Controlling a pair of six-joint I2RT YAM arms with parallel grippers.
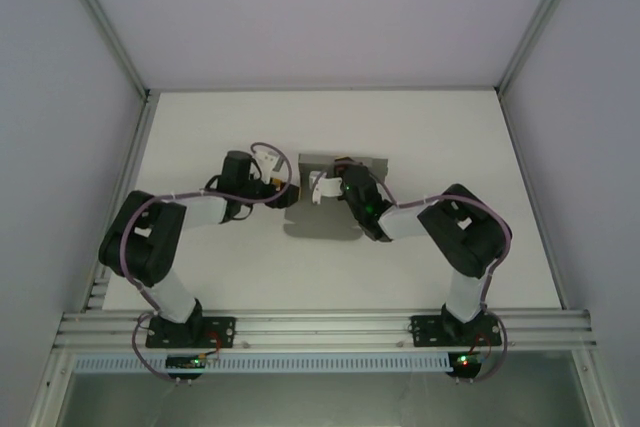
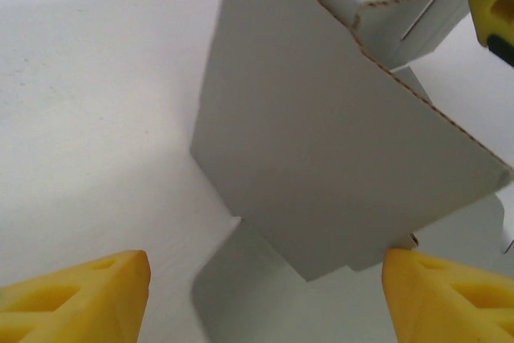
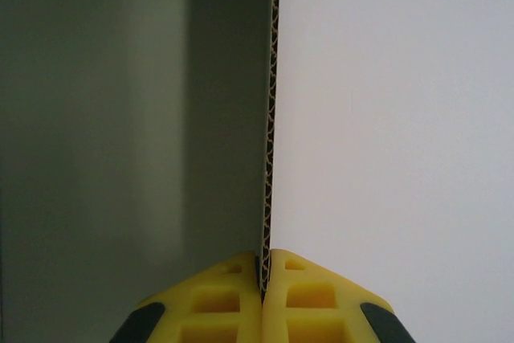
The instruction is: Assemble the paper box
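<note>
Top external view: paper box (image 1: 340, 169) sits mid-table, part-folded, between both arms.
Right gripper (image 3: 263, 279): clenched on a box wall's corrugated edge, holding it upright.
Left gripper (image 2: 265, 291): spread wide, grasping nothing; a raised panel's lower corner hangs between its fingers, toward 12 o'clock.
Step in hand: folding up a side panel, by my reading.
Next move: left arm probably advances and closes on that panel without shifting the right's hold.
</note>
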